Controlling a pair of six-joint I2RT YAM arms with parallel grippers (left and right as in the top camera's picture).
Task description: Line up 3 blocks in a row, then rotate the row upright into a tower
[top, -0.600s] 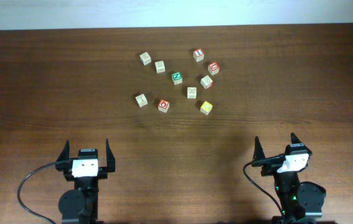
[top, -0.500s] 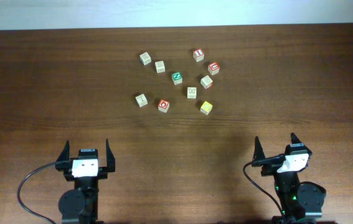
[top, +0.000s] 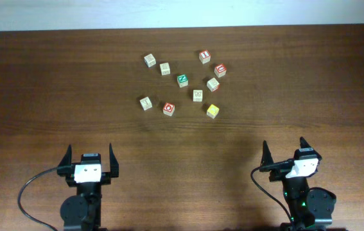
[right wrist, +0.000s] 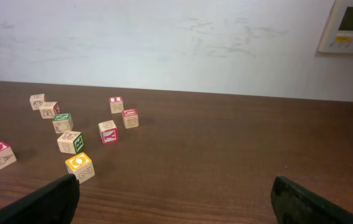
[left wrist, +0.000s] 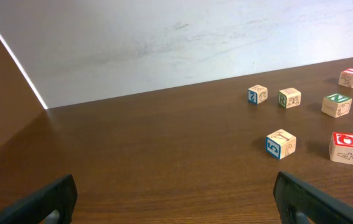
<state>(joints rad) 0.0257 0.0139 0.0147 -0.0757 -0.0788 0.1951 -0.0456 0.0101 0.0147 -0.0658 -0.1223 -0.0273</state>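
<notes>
Left claw: the left gripper (top: pixel 89 149) is being held wide open and empty at the near left, well apart from every cube.
Right claw: the right gripper (top: pixel 284 144) is being held equally wide and empty at the near right.
Task cubes: the pale block (top: pixel 146 102), the red ring block (top: pixel 169 108) and the yellow block (top: pixel 213 110) are being shown along the near edge of the cluster, towards the far middle of the table (top: pixel 40 96).
Step in hand: judged as the first reach; no cube is being touched.
Doing it well: the pale block is probably best taken by the left gripper, being nearest it; opposite faces should be straddled squarely, so nothing is being nudged during the turn.
Risk: the red ring block is sitting just right of the pale block.
</notes>
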